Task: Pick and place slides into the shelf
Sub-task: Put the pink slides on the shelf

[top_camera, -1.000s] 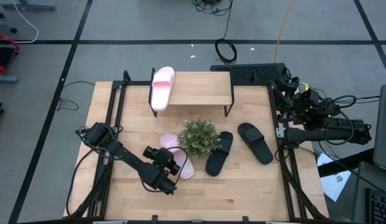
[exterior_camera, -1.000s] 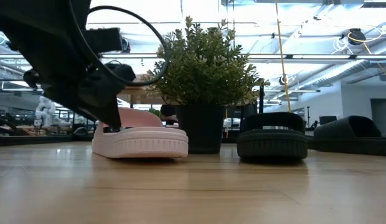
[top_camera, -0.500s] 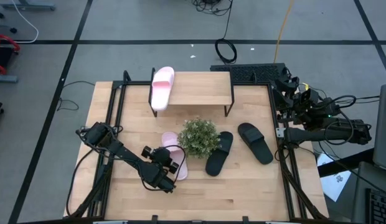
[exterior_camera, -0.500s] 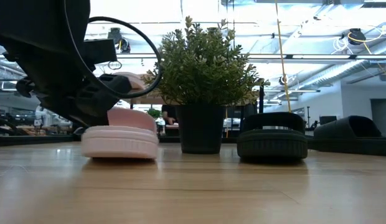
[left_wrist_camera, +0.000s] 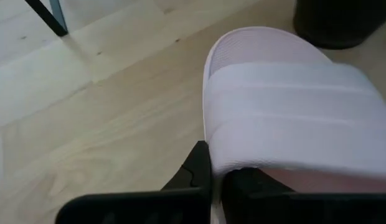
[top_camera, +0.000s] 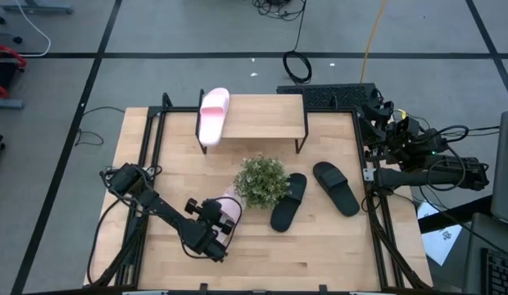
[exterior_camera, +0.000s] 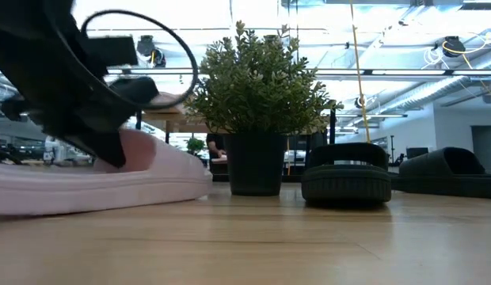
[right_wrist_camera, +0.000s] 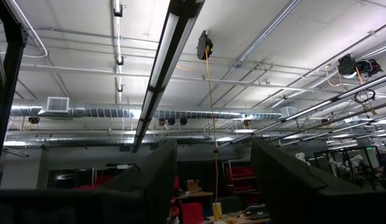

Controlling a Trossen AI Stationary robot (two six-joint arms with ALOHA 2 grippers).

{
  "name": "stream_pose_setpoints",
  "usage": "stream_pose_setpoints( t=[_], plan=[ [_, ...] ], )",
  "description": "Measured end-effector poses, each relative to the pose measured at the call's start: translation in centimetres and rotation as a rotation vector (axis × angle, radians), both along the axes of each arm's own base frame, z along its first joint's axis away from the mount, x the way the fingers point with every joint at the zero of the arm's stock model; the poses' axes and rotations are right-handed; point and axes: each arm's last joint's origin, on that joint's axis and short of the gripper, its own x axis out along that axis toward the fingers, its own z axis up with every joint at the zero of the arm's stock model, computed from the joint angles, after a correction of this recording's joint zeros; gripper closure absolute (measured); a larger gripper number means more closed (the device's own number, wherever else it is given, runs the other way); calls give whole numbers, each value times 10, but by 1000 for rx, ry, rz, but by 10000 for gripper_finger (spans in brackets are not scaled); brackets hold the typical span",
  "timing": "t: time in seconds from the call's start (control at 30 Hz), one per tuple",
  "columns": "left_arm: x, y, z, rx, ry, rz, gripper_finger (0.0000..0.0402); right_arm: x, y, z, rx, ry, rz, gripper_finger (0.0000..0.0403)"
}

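Observation:
A pale pink slide lies beside the potted plant, and my left gripper is shut on it; the low view shows its long pink sole slightly tilted. A second pink slide rests sole-down on the left end of the shelf. Two black slides lie flat on the table to the right of the plant. My right gripper is open beyond the table's right edge, pointing up at the ceiling. My left gripper pinches the side of the pink slide where the broad strap's end meets the sole. One finger is outside and the other is under the strap. The fingers come in low from the table's near left. Whether the sole is clear of the table does not show.
The plant's pot stands right next to the held slide's far end. The shelf's thin black legs stand behind the plant. There is bare wood along the table's near edge and at its left.
My left gripper has moved a little and taken hold of the pink slide. The slide has come with it, away from the plant, and has turned about, so that the low view now shows its long side.

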Motion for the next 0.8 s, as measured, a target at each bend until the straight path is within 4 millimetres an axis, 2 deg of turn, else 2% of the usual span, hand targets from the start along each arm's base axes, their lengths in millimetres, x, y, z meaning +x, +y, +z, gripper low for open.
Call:
stream_pose_setpoints(
  t=[0.13, 0.37, 0.53, 0.67, 0.8],
  plan=[
    [-5, -7, 16, 39, 31, 20, 399, 0, 0, 0, 0, -2, 0, 206],
    [-17, -22, 57, 90, 120, 72, 400, 0, 0, 0, 0, -3, 0, 206],
    [-25, -41, 78, 1, 100, 46, 401, 0, 0, 1, -1, -7, 0, 206],
    [-36, -48, 92, -78, 104, 39, 401, -1, 0, 1, -2, -14, -1, 206],
    [-49, -48, 111, -159, 120, 21, 401, -1, 0, 2, -8, -19, -6, 206]
  ],
)
